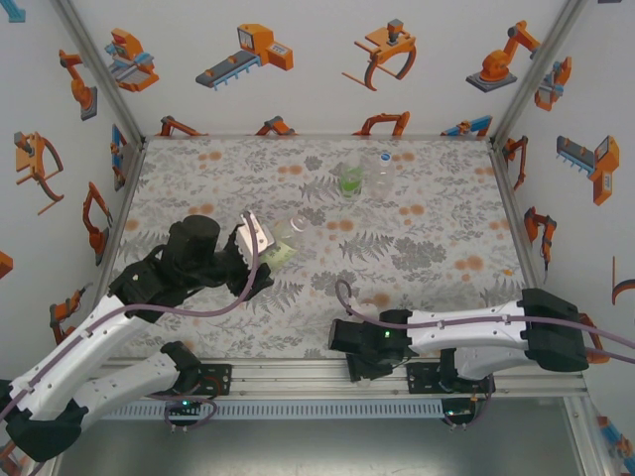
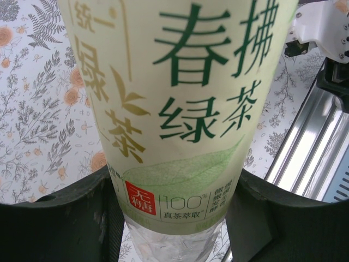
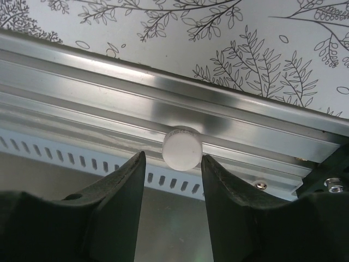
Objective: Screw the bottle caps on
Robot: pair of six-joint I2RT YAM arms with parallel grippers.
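My left end effector [image 2: 174, 221] is clamped on a clear plastic bottle with a pale yellow-green tea label [image 2: 180, 109]. The dark fingers [image 2: 54, 224] press its lower body from both sides, and it stands across them, tilted but more upright than lying, above the flower-patterned counter [image 1: 437, 248]. My right end effector [image 3: 173, 158] is down at the near edge of the counter, over the ribbed aluminium rail [image 3: 82, 82]. Its jaws stand slightly spread, with a small round white plastic cap [image 3: 182, 148] right at the tips, between them. The cap looks to touch one finger, with a sliver of gap to the other, so I would not call it pinched. Well beyond the left end effector, toward the far wall, a clear plastic bottle of bright green liquid [image 1: 349, 181] and a colourless clear plastic bottle [image 1: 382, 171] stand just beside each other
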